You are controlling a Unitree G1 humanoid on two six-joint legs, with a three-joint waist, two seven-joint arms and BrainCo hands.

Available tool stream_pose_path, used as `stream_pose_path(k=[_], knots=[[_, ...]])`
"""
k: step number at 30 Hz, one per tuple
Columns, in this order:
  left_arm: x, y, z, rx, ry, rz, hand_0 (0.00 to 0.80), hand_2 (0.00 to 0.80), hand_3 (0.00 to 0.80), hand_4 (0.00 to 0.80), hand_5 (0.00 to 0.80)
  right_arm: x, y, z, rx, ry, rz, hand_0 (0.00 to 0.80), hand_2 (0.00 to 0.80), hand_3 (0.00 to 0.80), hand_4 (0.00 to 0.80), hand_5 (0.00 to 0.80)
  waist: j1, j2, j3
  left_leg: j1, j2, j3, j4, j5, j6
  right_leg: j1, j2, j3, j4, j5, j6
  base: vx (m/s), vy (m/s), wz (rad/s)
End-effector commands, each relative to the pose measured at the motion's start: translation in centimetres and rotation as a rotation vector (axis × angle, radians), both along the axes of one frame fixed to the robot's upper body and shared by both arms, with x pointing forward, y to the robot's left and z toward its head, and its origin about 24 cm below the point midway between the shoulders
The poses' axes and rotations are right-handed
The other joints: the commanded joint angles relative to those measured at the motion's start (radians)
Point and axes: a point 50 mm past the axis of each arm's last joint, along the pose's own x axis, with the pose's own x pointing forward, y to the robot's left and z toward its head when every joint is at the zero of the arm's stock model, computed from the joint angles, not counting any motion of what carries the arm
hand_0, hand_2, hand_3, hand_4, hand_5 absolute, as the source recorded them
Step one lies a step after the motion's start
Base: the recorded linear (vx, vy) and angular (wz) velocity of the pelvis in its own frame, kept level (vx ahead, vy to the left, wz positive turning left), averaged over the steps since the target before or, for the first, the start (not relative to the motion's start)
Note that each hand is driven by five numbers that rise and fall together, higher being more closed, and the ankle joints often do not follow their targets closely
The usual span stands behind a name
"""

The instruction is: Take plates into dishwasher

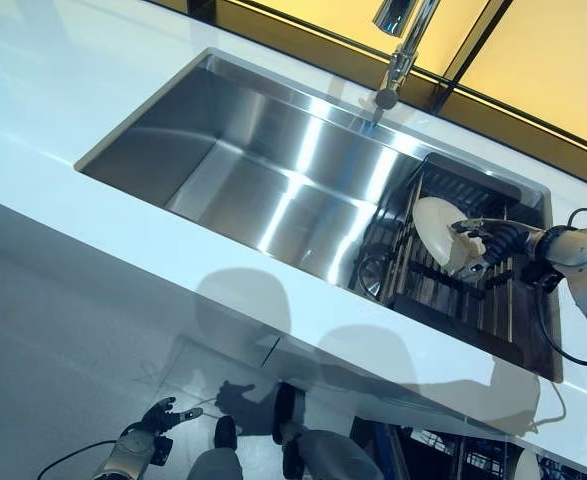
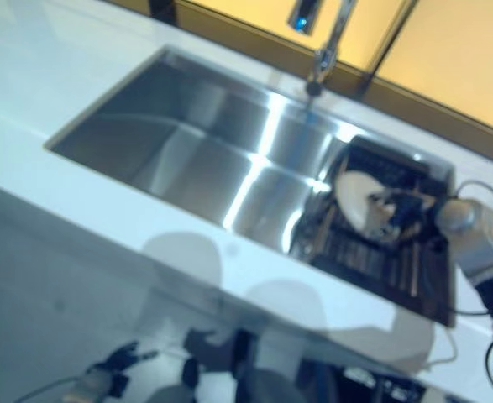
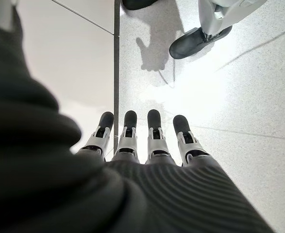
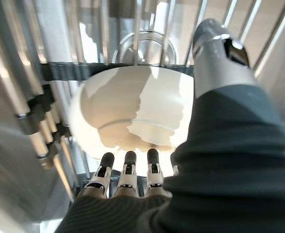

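Here, head views: right hand (image 1: 481, 246) reaches into the drying rack (image 1: 443, 290) in the sink (image 1: 273, 170); the white plate (image 1: 435, 228) stands on edge against its fingertips, tap (image 1: 398, 50) well beyond. Left hand (image 1: 153, 420) hangs low, below the bench (image 1: 123, 230) edge, far from the plate.
Left wrist view: left hand (image 3: 142, 141) fingers straight and relaxed, nothing held, only floor (image 3: 229, 87) past them.
Right wrist view: right hand (image 4: 132, 174) fingers lie under the plate (image 4: 132, 107) rim, thumb (image 4: 220, 53) arched over the far edge; contact looks partial, and the hand is open, not closed on the plate.
Risk: judged, the glossy plate could slip or tip if lifted before fingers and thumb close on it.
Risk, second: rim may snag on the rack wires (image 4: 30, 107) beside the hand.
Writing: none legible in any view.
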Motion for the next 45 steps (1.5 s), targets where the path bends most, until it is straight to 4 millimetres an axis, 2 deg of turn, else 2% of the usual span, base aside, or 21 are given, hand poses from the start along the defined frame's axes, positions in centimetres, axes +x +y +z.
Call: stream_pose_path(k=[1,5,18,22,35,45], knots=[[0.6,-0.2,0.1,-0.017,-0.038,0.037,0.0,0.0,0.0,0.0,0.0,0.4,0.2,2.7,0.098,-0.167,-0.059,0.0,0.0,0.0,0.0,0.0,0.005,0.024,0.005,-0.028,-0.017,0.091,-0.021,-0.069,0.067,0.066,0.037,0.004,0.059,-0.197,0.071,-0.01,0.038,0.0],[0.6,-0.4,0.1,-0.028,-0.04,0.041,0.0,0.0,0.0,0.0,0.0,0.2,0.6,2.2,0.186,-0.212,-0.092,0.0,0.0,0.0,0.0,0.0,-0.002,0.028,0.007,-0.028,-0.017,0.093,-0.018,-0.072,0.069,0.063,0.036,0.01,0.064,-0.198,0.073,-0.009,0.041,-0.02],[1.6,-1.8,-0.1,-0.069,-0.073,0.071,0.0,0.0,0.0,0.0,0.0,-1.0,4.4,-0.5,0.41,-0.396,-0.133,0.0,0.0,0.0,0.0,0.0,-0.032,0.048,0.032,-0.042,-0.015,0.107,-0.003,-0.084,0.083,0.036,0.036,0.033,0.09,-0.202,0.078,-0.019,0.041,-0.05],[1.9,-2.1,0.0,-0.08,-0.082,0.079,0.0,0.0,0.0,0.0,0.0,-1.4,5.0,-0.7,0.385,-0.46,-0.117,0.0,0.0,0.0,0.0,0.0,-0.04,0.053,0.04,-0.047,-0.015,0.11,0.004,-0.087,0.086,0.029,0.036,0.037,0.1,-0.203,0.08,-0.024,0.04,-0.01],[2.7,-3.8,-0.2,-0.119,-0.117,0.088,0.0,0.0,0.0,0.0,0.0,-2.1,7.0,0.8,0.266,-0.795,-0.12,0.0,0.0,0.0,0.0,0.0,-0.044,0.078,0.06,-0.066,-0.021,0.101,0.017,-0.095,0.098,0.008,0.034,0.049,0.119,-0.21,0.086,-0.023,0.039,-0.01],[2.7,-3.9,-0.2,-0.129,-0.121,0.104,0.0,0.0,0.0,0.0,0.0,-2.9,8.7,-1.3,0.247,-0.702,-0.008,0.0,0.0,0.0,0.0,0.0,-0.043,0.083,0.056,-0.071,-0.026,0.092,0.008,-0.094,0.099,0.001,0.03,0.041,0.117,-0.212,0.09,0.0,0.0,0.0]])
